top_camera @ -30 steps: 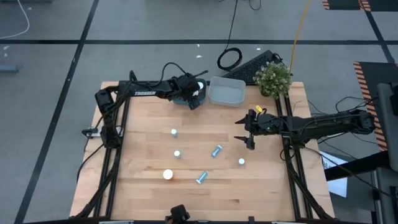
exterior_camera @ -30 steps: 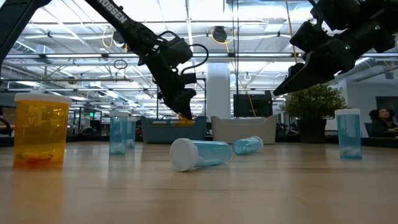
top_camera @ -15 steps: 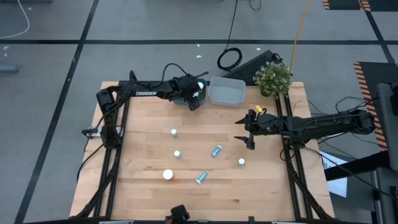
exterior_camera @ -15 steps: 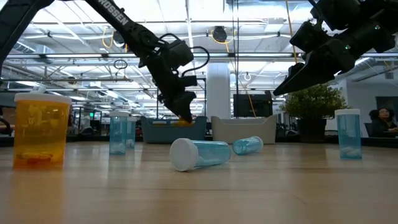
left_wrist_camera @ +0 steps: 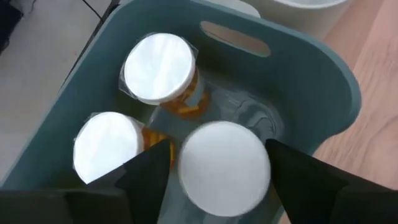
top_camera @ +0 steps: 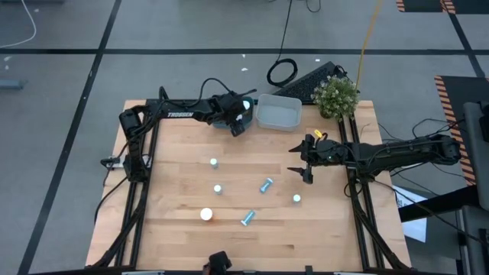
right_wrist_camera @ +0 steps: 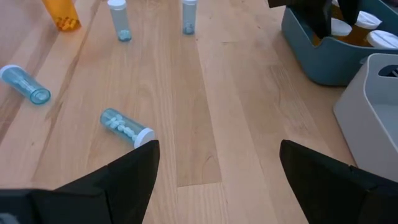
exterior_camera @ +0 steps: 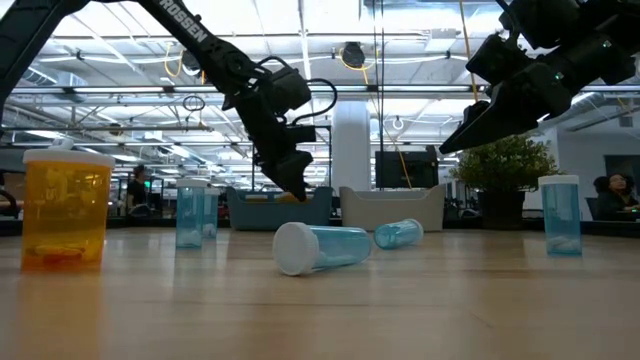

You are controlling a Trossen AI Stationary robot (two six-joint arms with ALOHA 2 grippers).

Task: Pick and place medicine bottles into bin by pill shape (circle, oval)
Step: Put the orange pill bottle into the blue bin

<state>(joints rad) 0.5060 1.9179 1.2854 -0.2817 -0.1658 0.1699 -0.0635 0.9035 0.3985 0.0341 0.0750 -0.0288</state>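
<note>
High view: the left gripper (top_camera: pixel 239 116) hangs over the dark blue-grey plastic bin (top_camera: pixel 224 116) at the table's 12 o'clock edge, placed to release straight down. The pale grey plastic bin (top_camera: pixel 278 114) sits touching it at 3 o'clock. The right gripper (top_camera: pixel 304 161) waits at mid-right, fingers spread and empty. 5 slim pale-blue bottles (top_camera: pixel 265 185) and 1 orange bottle with a white cap (top_camera: pixel 206 215) remain on the wood.

Low view: one of the left gripper's tips dips just in front of the dark bin's rim (exterior_camera: pixel 250 197).

Left wrist view: a white-capped bottle (left_wrist_camera: pixel 224 167) sits between the parted fingers (left_wrist_camera: pixel 147 169); whether they grip it or have let go, I cannot tell. 2 orange capped bottles (left_wrist_camera: pixel 158 68) already lie inside.

Right wrist view: a pale-blue bottle lying on its side (right_wrist_camera: pixel 125 127), pills visible, rests nearest this gripper.
</note>
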